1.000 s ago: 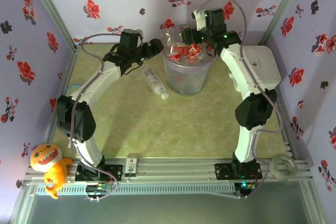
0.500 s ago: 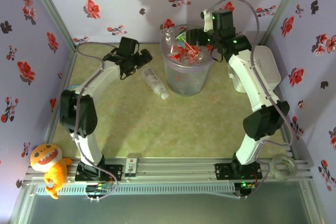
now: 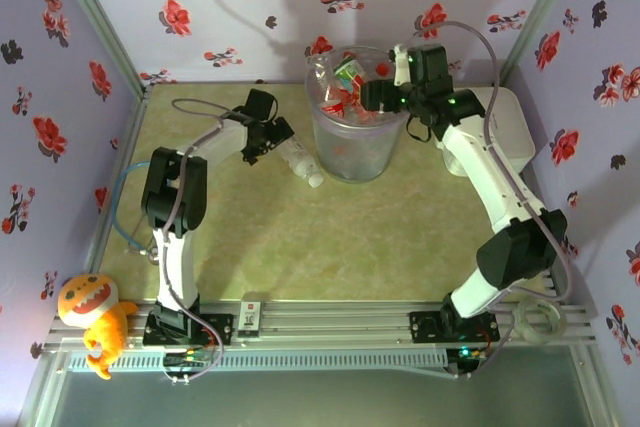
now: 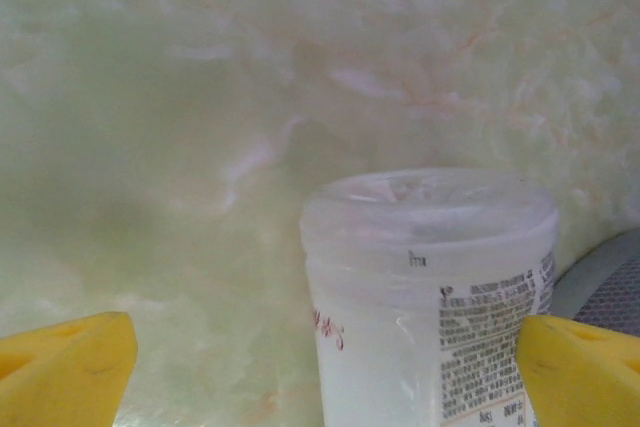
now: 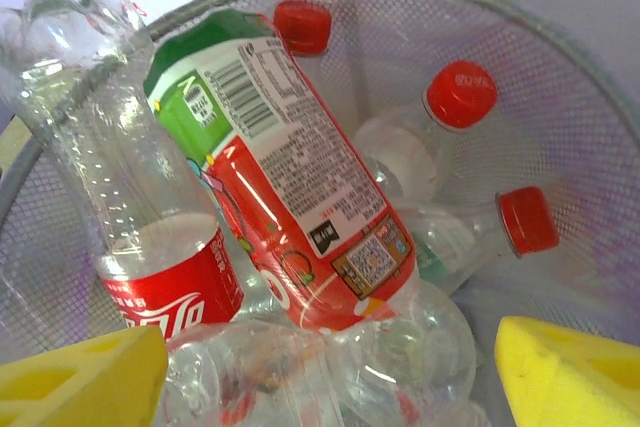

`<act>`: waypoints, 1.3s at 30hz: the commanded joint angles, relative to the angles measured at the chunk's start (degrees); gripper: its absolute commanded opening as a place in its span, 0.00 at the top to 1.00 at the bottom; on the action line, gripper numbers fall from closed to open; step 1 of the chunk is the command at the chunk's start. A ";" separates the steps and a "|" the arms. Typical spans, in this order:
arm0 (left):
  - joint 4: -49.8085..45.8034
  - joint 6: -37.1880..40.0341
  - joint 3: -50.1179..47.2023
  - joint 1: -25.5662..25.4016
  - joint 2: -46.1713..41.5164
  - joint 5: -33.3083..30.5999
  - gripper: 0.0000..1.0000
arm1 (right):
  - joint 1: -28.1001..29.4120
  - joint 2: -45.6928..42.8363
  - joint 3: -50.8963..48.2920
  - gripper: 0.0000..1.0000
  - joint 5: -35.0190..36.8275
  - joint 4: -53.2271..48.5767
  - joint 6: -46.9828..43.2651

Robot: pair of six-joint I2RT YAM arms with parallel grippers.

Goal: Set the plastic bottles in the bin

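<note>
Down in the bin the plastic bottles lie heaped. One wears a red label with white Coca-Cola script. Another has a green-and-red label with a barcode, a QR code and print too small for me to read. Three red caps show behind them. My right fingers hang spread over the heap, holding nothing. One more bottle lies on the table just beside the bin, to its left in the overhead view. My left fingers are spread wide either side of its base, not pinching it; its white label's print is blurred.
</note>
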 commanded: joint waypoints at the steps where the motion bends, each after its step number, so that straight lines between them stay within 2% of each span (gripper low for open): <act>1: -0.50 -0.44 1.96 -0.18 3.89 -0.96 0.02 | -0.62 -2.64 -1.95 0.14 0.66 2.47 1.51; 8: -1.24 0.43 4.02 -0.39 7.78 -0.68 0.02 | -0.76 -2.80 -3.04 0.14 0.40 2.66 2.21; 16: -0.87 0.71 2.08 -0.38 7.71 -0.64 0.09 | -0.77 -2.47 -3.14 0.14 0.64 2.88 2.56; 28: 2.39 3.59 -2.24 0.15 2.95 1.24 0.30 | -1.31 -3.39 -2.89 0.14 1.11 2.40 2.30; 39: 7.73 6.75 -9.70 1.85 -7.83 4.76 0.38 | -1.12 -4.28 -2.31 0.14 -2.34 0.79 1.60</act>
